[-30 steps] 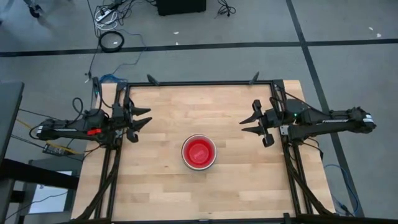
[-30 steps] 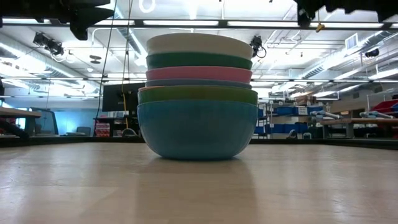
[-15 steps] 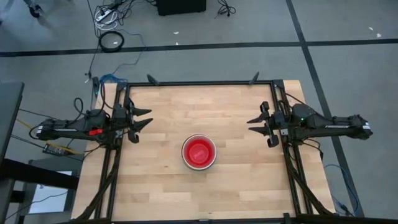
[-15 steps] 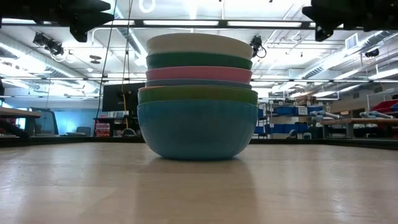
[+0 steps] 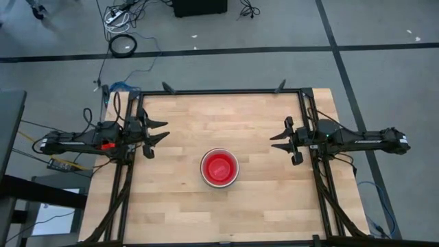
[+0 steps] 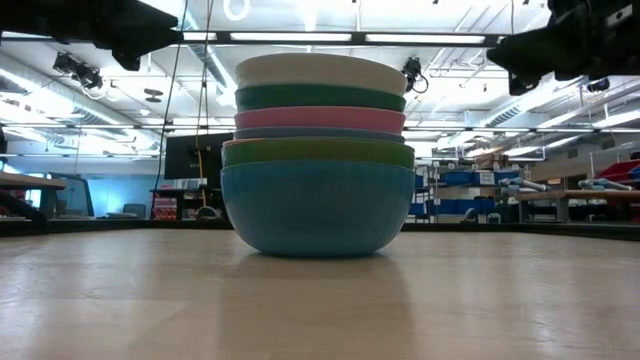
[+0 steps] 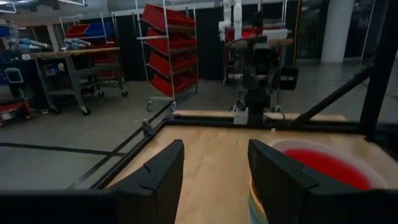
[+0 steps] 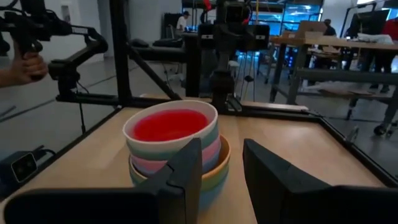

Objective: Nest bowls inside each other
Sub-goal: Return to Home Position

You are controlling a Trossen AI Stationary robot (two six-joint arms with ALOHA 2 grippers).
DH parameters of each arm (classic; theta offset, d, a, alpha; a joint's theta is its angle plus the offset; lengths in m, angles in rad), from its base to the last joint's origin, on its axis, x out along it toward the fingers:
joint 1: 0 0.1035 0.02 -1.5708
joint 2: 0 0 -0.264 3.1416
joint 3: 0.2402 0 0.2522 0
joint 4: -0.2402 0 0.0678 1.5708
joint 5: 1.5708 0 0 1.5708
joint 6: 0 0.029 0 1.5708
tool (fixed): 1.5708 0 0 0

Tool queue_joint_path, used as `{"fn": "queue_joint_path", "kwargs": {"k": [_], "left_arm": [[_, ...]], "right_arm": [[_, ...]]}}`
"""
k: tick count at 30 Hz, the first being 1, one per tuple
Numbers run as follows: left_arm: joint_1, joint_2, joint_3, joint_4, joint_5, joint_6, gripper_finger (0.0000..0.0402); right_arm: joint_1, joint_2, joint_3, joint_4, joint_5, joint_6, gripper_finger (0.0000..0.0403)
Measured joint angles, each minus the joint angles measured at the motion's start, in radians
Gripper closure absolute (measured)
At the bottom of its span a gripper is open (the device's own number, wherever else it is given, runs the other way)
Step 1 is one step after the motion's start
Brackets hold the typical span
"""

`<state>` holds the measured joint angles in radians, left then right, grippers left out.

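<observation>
One stack of bowls [image 6: 318,160] stands at the middle of the wooden table [image 6: 320,310], in the same spot as a second ago and touched by neither arm. What has changed is on the right. The right gripper [image 5: 273,142] has drawn back a little toward the table's right edge, and its arm now lies level across the frame rail where before it ran at a slant. In the low view its dark shape hangs lower in the upper right corner than it did. The left gripper [image 5: 165,130] sits just inside the left edge, almost where it was. Both grippers have their fingers spread apart and hold nothing, and each is well apart from the stack. From table height the stack shows a blue bowl at the bottom. Above it come a sage green rim, a thin orange edge, a grey-blue rim, a pink band, a teal green band and a white bowl on top. All the rims sit level and centred. From above only the white rim shows, ringing a red bowl inside it. Beyond the table, the right wrist view catches a person's hand [image 8: 17,67] closed on a dark handle. The left wrist view shows racks of red bins [image 7: 168,43] at the far wall.
</observation>
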<state>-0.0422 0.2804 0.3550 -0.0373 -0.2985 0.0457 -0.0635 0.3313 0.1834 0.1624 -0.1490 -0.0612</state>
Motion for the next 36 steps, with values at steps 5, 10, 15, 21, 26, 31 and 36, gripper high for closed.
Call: {"fn": "queue_joint_path", "kwargs": {"k": [5, 10, 15, 21, 26, 31, 36], "left_arm": [[0.000, 0.000, 0.000, -0.043, 0.000, 0.009, 0.0214], [0.000, 0.000, 0.000, -0.084, 0.113, 0.001, 0.0214], [0.000, -0.004, -0.046, -0.083, 0.143, -0.052, 0.0214], [0.000, -0.042, -0.248, 0.197, 0.142, -0.093, 0.0214], [0.000, -0.048, -0.338, 0.305, 0.141, -0.107, 0.0214], [0.000, -0.046, -0.346, 0.273, 0.126, -0.105, 0.0214], [0.000, -0.046, -0.346, 0.273, 0.094, -0.079, 0.0214]], "right_arm": [[-0.011, 0.000, -0.043, 0.035, 0.003, 0.005, 0.0298], [-0.029, 0.000, -0.060, 0.053, 0.022, 0.034, 0.0298], [-0.031, 0.000, -0.060, 0.085, 0.021, 0.024, 0.0298], [-0.031, 0.000, -0.060, 0.091, 0.018, 0.033, 0.0298], [-0.031, 0.000, -0.060, 0.084, 0.018, 0.033, 0.0298], [-0.032, 0.002, -0.060, 0.063, 0.019, 0.028, 0.0298], [-0.032, 0.002, -0.060, 0.052, 0.052, 0.024, 0.0298]]}}
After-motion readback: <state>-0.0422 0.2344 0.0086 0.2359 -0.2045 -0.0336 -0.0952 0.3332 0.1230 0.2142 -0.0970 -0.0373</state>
